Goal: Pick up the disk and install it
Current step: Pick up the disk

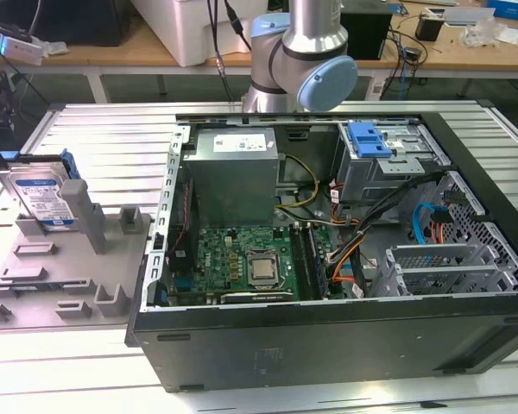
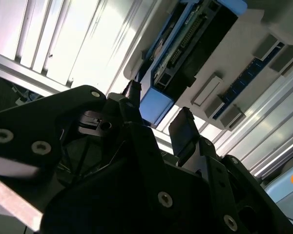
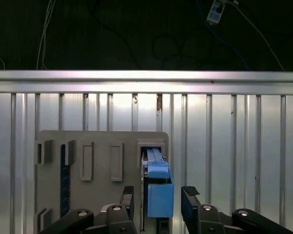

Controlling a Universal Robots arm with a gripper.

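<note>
The disk [image 1: 39,198] stands on edge in a slot of a grey holder [image 1: 60,259] on the slatted table, at the exterior view's left. It is a silver drive with a white-and-blue label and a blue carrier frame. In the first wrist view I look down on its blue carrier end [image 3: 159,192], with my gripper [image 3: 158,192] open just above it. One black finger [image 3: 128,194] stands on each side of the frame, with small gaps. The second wrist view shows the same straddle: the gripper [image 2: 156,107] is over the disk's edge [image 2: 185,44].
An open computer case [image 1: 328,345] lies on the table at the exterior view's right of the holder. It holds a motherboard [image 1: 242,263], a power supply [image 1: 233,172], cables, and a grey drive cage topped by a blue bracket [image 1: 369,140]. The arm's base [image 1: 298,60] rises behind it.
</note>
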